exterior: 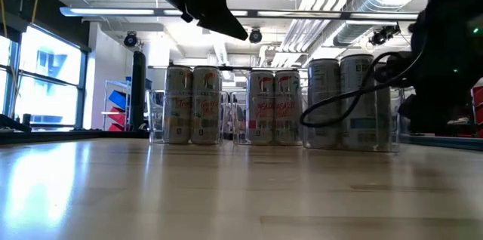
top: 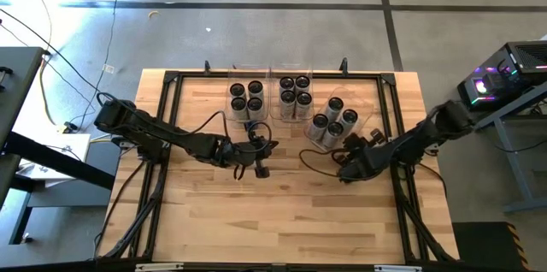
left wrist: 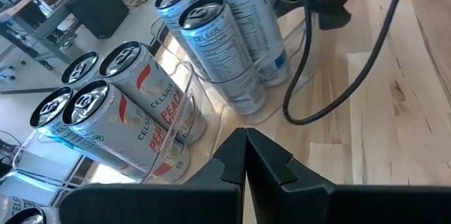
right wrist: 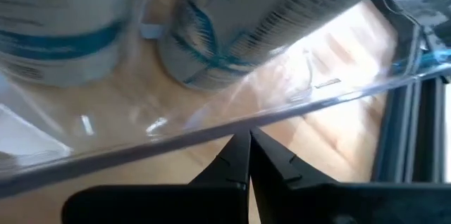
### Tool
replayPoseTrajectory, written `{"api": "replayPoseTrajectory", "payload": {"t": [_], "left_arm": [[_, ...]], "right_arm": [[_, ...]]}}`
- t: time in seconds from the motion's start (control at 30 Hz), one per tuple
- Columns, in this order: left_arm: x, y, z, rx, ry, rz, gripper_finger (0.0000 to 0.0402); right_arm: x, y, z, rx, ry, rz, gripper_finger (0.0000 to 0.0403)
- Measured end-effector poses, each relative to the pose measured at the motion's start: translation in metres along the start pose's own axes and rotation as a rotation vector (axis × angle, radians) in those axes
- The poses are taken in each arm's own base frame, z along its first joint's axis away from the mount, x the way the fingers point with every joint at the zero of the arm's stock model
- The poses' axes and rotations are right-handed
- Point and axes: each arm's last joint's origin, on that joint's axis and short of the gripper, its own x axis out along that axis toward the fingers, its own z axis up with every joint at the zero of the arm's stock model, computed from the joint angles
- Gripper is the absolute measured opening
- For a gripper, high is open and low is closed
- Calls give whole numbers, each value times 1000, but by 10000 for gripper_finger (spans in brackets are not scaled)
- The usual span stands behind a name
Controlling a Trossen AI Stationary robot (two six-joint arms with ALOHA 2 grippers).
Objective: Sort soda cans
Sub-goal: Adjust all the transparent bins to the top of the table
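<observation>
**Twelve cans in three bins, both grippers clenched on nothing**

High view: twelve soda cans [top: 295,94] above the frame's centre, in three groups of four, each group inside a clear plastic bin [top: 272,84]; left group [top: 246,99] and middle group square to the table [top: 282,221], right group [top: 333,121] turned at an angle, lower and further right. Left gripper [top: 261,169] just left of centre, below the left group, apart from it, fingers pressed together, nothing between them. Right gripper [top: 351,141] right of centre, just beside the lower right edge of the angled bin; finger state hard to read here.

Low view: three can groups in a row across mid-frame, the right one [exterior: 351,103] larger and nearer. Dark arm parts at upper centre and along the right edge, with a black cable [exterior: 339,100] looping in front of the right cans.

Left wrist view: closed fingertips [left wrist: 236,159] at bottom centre, empty. Cans marked in red [left wrist: 134,108] in their bin at left, blue-marked cans [left wrist: 232,41] at upper centre, the other arm's cable [left wrist: 338,62] trailing over the wood at right.

Right wrist view: fingertips [right wrist: 239,157] shut together at bottom centre, gripping nothing, right against the clear bin's wall [right wrist: 211,132]; blue-marked cans [right wrist: 211,34] blurred close behind it
</observation>
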Motion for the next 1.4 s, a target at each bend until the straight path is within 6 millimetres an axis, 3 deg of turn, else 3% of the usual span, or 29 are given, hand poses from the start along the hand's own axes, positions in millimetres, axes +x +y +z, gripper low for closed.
{"api": "replayPoseTrajectory", "payload": {"t": [0.73,0.93,1.2,1.4], "left_arm": [[-15,-21,0,46,-15,-63,0],[-21,-23,-3,49,17,-44,0],[-41,-16,-4,18,61,23,0],[-68,-4,-17,-51,147,204,0]], "right_arm": [[30,-5,25,-177,-63,-157,0],[45,-5,24,-169,-85,-142,0],[55,-2,33,-187,-91,-104,0],[51,-7,28,-108,-68,-114,0]]}}
